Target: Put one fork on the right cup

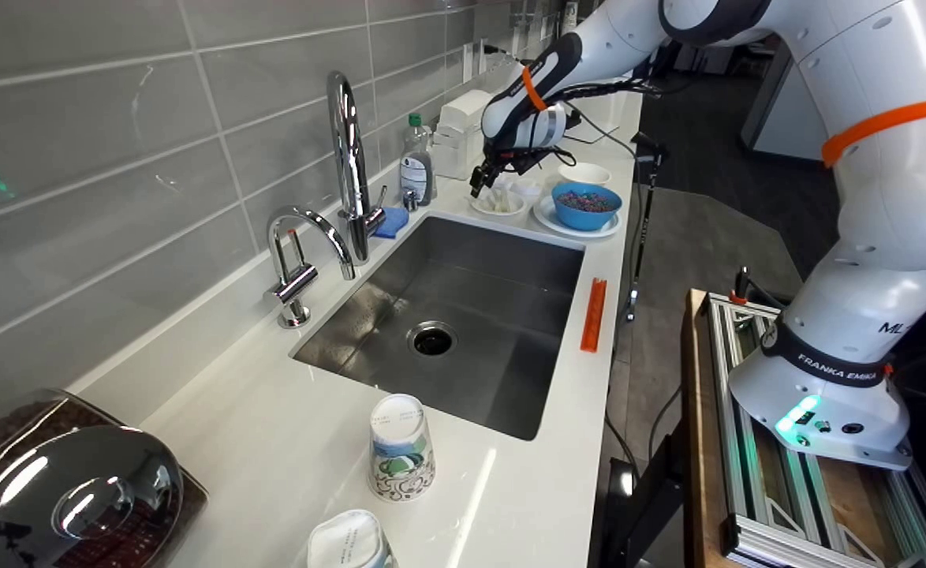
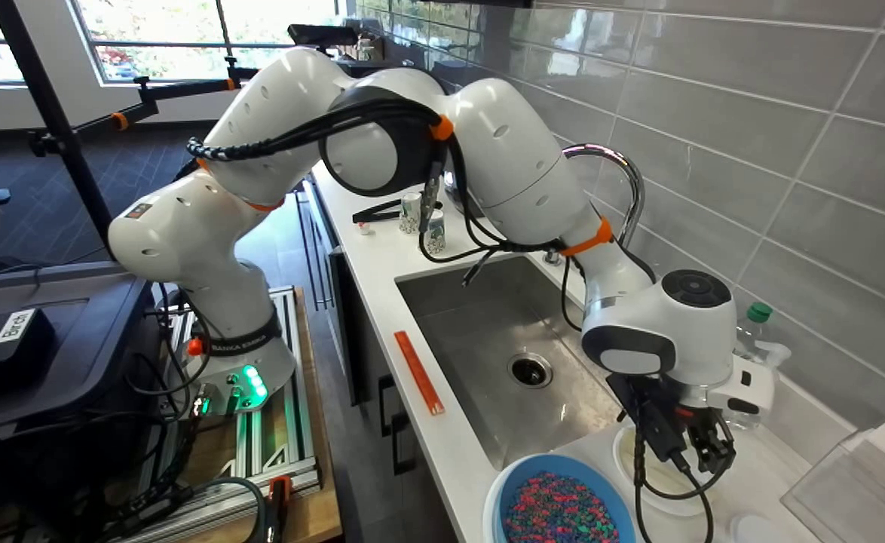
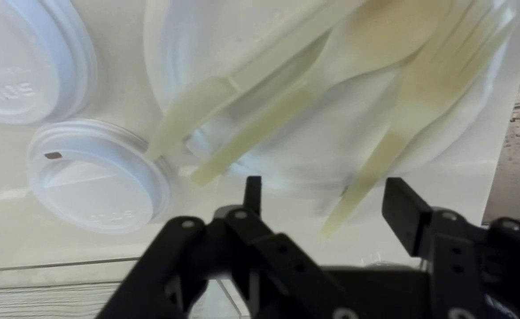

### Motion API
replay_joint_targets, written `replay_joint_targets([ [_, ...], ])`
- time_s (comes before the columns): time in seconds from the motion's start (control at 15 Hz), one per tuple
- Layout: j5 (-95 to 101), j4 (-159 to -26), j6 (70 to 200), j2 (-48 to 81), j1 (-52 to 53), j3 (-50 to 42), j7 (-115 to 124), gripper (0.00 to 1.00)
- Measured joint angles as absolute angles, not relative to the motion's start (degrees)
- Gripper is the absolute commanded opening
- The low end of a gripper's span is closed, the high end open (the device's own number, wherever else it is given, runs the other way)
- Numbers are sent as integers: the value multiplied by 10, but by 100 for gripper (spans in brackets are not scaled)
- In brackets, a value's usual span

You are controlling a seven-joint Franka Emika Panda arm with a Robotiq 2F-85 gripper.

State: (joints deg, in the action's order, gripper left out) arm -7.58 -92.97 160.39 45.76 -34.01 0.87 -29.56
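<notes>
A pale cream fork (image 3: 413, 106) lies in a white bowl (image 3: 167, 57) beside a spoon (image 3: 264, 119) and a knife (image 3: 202, 106), its handle over the rim. My gripper (image 3: 324, 192) is open and empty. In the wrist view the fork's handle end shows between the fingers, touching neither. In an exterior view the gripper (image 1: 482, 180) hangs just above the bowl (image 1: 510, 211); it also hangs there in another view (image 2: 710, 445). The right cup (image 1: 401, 454), white with a teal-green pattern, stands upside down past the sink's far end. It also shows behind the arm's cables (image 2: 435, 234).
A plainer whitish cup (image 1: 349, 543) stands beside the right cup. A steel sink (image 1: 502, 315) with faucets (image 1: 350, 158) lies between cups and bowl. A blue bowl (image 1: 585, 209), soap bottle (image 1: 416, 166), napkin holder (image 1: 459, 138) and cup lids (image 3: 98, 177) surround the utensil bowl.
</notes>
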Motion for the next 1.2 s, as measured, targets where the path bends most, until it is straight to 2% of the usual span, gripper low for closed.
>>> replay_joint_targets([
  [0.07,-73,-930,1604,458,-339,6,-292,57],
  [0.13,-71,-931,1604,458,-338,4,-289,48],
  [0.6,-63,-932,1601,458,-332,-1,-280,73],
  [1.07,-57,-935,1575,448,-324,-16,-263,63],
  [1.2,-54,-937,1562,445,-320,-23,-259,63],
])
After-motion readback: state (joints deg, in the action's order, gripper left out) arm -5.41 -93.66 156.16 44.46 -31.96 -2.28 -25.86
